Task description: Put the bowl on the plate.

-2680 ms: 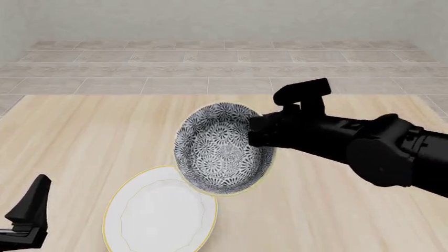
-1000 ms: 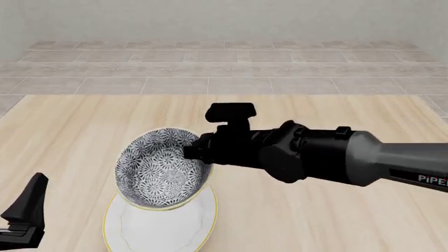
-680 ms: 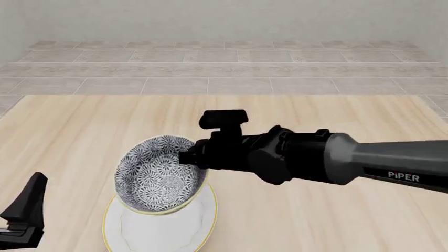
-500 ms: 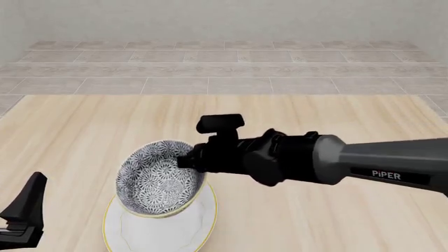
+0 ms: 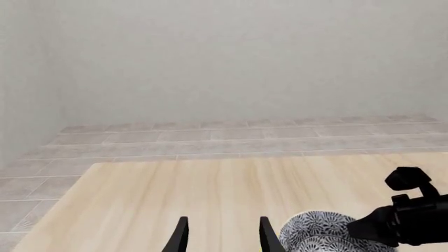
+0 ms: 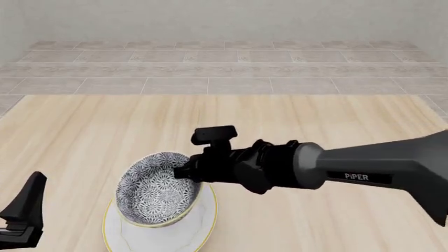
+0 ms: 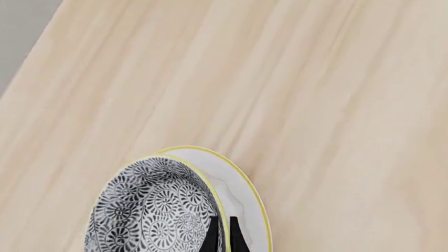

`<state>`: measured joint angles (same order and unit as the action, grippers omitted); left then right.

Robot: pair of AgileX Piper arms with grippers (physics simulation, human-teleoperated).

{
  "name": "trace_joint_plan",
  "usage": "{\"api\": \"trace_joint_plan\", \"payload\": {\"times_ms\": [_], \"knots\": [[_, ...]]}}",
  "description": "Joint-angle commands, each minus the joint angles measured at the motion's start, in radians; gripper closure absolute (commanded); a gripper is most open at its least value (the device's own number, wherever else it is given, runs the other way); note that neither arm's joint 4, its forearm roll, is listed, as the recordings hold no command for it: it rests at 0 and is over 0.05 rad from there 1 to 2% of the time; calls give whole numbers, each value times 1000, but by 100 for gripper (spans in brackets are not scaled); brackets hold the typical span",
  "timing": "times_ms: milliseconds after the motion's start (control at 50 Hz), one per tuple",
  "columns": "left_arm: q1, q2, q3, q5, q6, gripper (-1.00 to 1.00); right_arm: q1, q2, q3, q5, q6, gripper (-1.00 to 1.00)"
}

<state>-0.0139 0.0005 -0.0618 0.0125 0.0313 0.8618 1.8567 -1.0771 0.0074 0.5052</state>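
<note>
The right hand (image 7: 221,233) pinches the rim of the deep floral-patterned bowl (image 6: 155,195), tilted over the flat white yellow-rimmed plate (image 6: 203,220) — placing step. Next: level it, settle, then release. The left hand (image 5: 220,236) idles agape, empty.

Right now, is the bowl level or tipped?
Tipped. In the front view the bowl leans over the plate, its patterned inside facing the camera, with the right gripper pinching its rim.

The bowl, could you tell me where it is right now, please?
In the front view the bowl is at the near left of the table, over the plate, its rim pinched by the right gripper.
</note>
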Motion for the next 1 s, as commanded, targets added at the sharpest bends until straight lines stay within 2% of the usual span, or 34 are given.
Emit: {"api": "trace_joint_plan", "payload": {"times_ms": [20, 360, 1000], "knots": [[-1, 0, -1, 1, 0, -100, 7, 29, -2, -26, 25, 100], [-5, 0, 5, -1, 2, -100, 28, 53, 19, -58, 53, 100], [-8, 0, 6, -4, 5, -100, 20, 61, 27, -64, 33, 100]]}}
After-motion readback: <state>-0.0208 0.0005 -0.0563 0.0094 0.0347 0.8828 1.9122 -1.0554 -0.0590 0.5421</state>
